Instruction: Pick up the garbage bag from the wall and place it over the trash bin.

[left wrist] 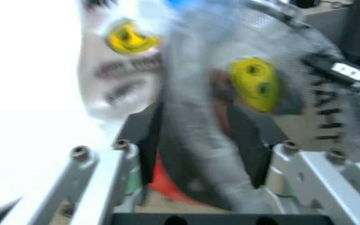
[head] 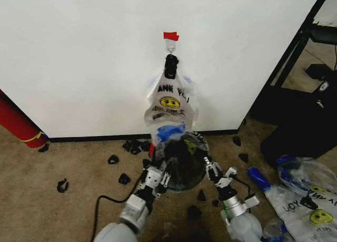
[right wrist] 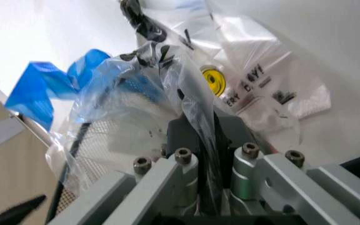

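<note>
A bunch of printed bags (head: 171,104) hangs from a black clip (head: 171,67) on the hook under red tape (head: 171,36) on the white wall (head: 84,57). Below it stands the black mesh trash bin (head: 181,171). The garbage bag (head: 171,134), with blue edges and a yellow smiley, lies draped over the bin's top. My left gripper (head: 159,174) (left wrist: 196,112) is at the bin's left rim, fingers spread, with a fold of the bag (left wrist: 198,140) running between them. At the right rim, my right gripper (head: 210,167) (right wrist: 205,124) is pinched shut on the bag's film (right wrist: 192,103).
A red cylinder with a yellow band (head: 18,123) leans at the left of the wall. Black scraps (head: 113,159) litter the carpet around the bin. A flat pile of printed bags (head: 310,210) lies at the right, below a black rack (head: 300,94). A black cable (head: 105,205) trails left.
</note>
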Tool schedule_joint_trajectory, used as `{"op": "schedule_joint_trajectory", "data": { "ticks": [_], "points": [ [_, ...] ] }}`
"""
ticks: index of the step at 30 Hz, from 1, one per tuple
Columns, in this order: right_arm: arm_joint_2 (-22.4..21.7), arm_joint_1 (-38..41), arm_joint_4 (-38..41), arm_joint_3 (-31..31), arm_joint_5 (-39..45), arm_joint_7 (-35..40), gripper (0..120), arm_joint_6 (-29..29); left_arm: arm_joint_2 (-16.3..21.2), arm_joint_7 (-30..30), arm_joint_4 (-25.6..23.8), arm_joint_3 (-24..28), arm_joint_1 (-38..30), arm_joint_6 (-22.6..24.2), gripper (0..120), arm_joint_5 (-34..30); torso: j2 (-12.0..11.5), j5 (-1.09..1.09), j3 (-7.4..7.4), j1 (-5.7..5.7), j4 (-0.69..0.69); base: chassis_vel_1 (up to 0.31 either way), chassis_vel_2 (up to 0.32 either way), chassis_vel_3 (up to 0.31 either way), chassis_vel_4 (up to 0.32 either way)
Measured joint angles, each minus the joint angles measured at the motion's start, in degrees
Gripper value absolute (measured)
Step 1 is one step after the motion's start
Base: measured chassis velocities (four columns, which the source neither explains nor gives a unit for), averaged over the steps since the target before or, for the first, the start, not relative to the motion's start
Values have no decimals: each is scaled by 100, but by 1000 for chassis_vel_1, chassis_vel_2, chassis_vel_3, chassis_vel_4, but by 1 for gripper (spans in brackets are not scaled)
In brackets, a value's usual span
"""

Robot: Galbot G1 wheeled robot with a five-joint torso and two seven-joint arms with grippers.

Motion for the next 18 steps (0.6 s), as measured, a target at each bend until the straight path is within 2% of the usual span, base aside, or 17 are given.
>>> {"op": "schedule_joint_trajectory", "data": {
  "ticks": [1, 4, 6, 7, 9, 13, 16, 18],
  "points": [
    [0, 0, 0, 0, 0, 0, 2, 0, 0, 0, 0, 0, 0, 0, 49, 0, 0, 0, 0, 0, 0, 0, 0, 0, 0],
    [33, 12, -62, 4, 13, -81, 2, -19, 24, -13, -152, -197, 115, -185, 62, 312, 0, 0, 0, 0, 1, 0, 0, 0, 0],
    [59, 11, -63, 0, -31, -91, 2, -17, 23, -24, -207, -226, 104, -186, 70, 264, 0, 0, 0, 0, 1, 0, 0, 0, 0],
    [78, 4, -63, -5, -77, -94, 2, -10, 6, -26, -216, -228, 55, -177, 75, 150, 0, 0, 0, 0, 1, 0, 0, 0, 0],
    [86, -2, -60, -8, -101, -95, 2, -6, -10, -23, -216, -226, 17, -173, 77, 59, 0, 0, 0, 0, 0, 0, 0, 0, 0],
    [103, -78, 25, -19, -254, -96, 2, 45, -127, 236, -292, -156, -169, -177, 96, -660, 0, 0, 0, 0, 0, 0, 0, 0, 0],
    [98, -136, 102, -13, -358, -96, 2, 98, -247, 256, -198, -112, -358, -111, 100, -852, 0, 0, 0, 0, 0, 0, 0, 0, 0],
    [97, -157, 132, -11, -386, -96, 2, 113, -284, 190, -149, -99, -402, -79, 98, -875, 0, 0, 0, 0, 0, 0, 0, 0, 0]
  ]
}}
